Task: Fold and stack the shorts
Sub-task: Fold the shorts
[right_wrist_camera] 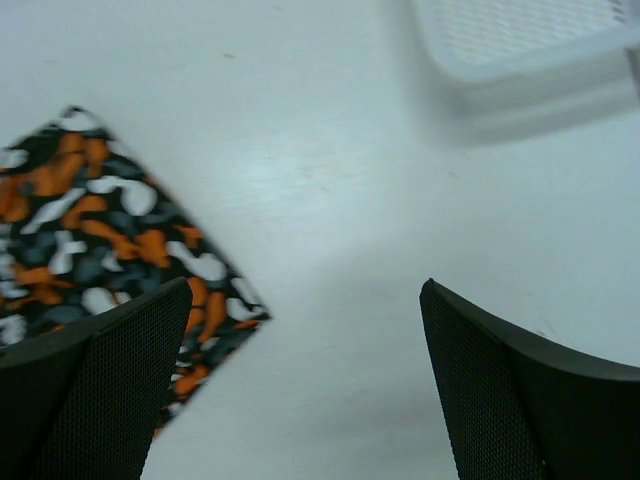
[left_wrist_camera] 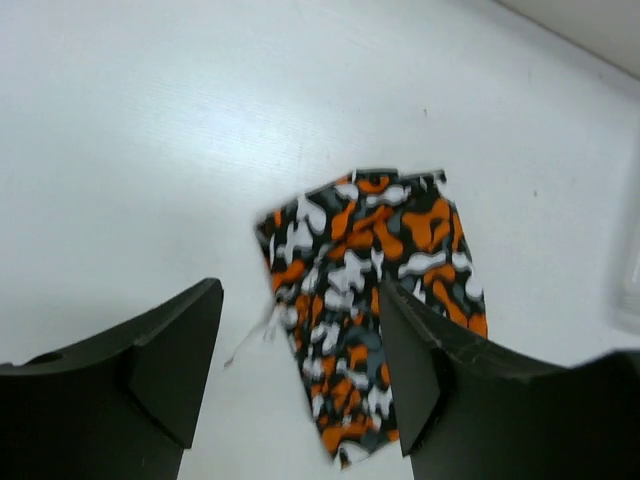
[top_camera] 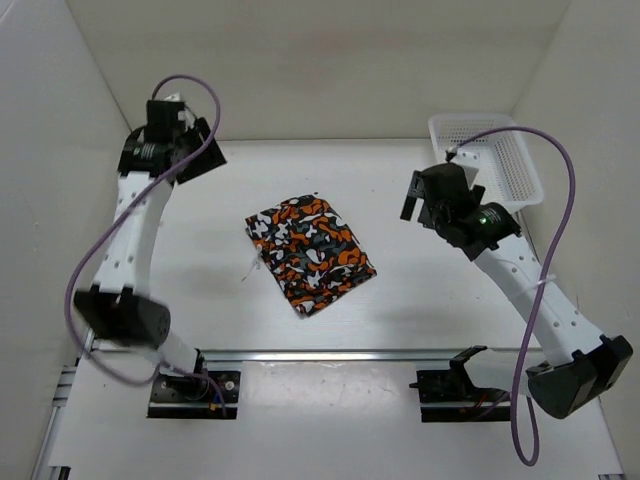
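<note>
The shorts [top_camera: 310, 250], in orange, black, grey and white camouflage print, lie folded into a flat rectangle in the middle of the table. A thin white drawstring [top_camera: 249, 265] sticks out at their left edge. My left gripper [top_camera: 200, 140] is raised at the far left, open and empty. In the left wrist view the shorts [left_wrist_camera: 370, 300] show between and beyond its fingers. My right gripper [top_camera: 425, 200] is raised to the right of the shorts, open and empty. The right wrist view shows a corner of the shorts [right_wrist_camera: 110, 240] at the left.
A white plastic mesh basket [top_camera: 490, 160] stands at the far right of the table; its edge shows in the right wrist view [right_wrist_camera: 530, 50]. White walls enclose the table on three sides. A metal rail [top_camera: 330, 355] runs along the near edge.
</note>
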Controlling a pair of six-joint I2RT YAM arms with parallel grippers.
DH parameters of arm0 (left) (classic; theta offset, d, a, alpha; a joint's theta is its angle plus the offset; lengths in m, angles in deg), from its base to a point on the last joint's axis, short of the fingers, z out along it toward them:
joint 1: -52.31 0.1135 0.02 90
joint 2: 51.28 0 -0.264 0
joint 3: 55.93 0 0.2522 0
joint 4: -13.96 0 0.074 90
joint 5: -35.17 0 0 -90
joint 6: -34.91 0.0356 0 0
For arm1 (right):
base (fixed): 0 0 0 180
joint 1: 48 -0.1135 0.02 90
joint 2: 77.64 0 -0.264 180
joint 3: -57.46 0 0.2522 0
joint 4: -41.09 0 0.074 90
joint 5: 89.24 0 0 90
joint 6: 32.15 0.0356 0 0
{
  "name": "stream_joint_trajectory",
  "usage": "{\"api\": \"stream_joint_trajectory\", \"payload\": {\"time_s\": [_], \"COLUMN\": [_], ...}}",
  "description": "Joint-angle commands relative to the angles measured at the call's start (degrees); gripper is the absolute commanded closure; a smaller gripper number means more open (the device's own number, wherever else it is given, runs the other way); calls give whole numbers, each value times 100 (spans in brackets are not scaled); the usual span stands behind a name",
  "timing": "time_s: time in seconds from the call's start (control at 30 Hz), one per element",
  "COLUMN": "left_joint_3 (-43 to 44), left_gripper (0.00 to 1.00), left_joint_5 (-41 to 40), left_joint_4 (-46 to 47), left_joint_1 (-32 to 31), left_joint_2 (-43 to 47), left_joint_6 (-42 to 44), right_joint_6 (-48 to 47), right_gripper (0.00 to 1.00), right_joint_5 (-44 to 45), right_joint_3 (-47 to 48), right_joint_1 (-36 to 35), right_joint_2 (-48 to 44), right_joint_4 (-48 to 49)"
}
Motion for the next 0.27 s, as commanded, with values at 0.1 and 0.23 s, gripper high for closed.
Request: {"api": "stream_joint_trajectory", "payload": {"time_s": [0.1,0.23], "left_joint_3": [-2647,-3758], "left_gripper": [25,25], "left_joint_5": [-486,-601], "left_joint_4": [348,348], "left_joint_1": [-92,-92], "left_joint_2": [2510,3717], "left_joint_6": [-213,-390], "right_joint_6": [456,456], "right_gripper": [0,0], "right_joint_5": [1088,1035], "right_joint_3": [-767,-1085], "right_joint_1": [300,301], "right_joint_2": [-758,-1066], "right_joint_4": [-962,-1024]}}
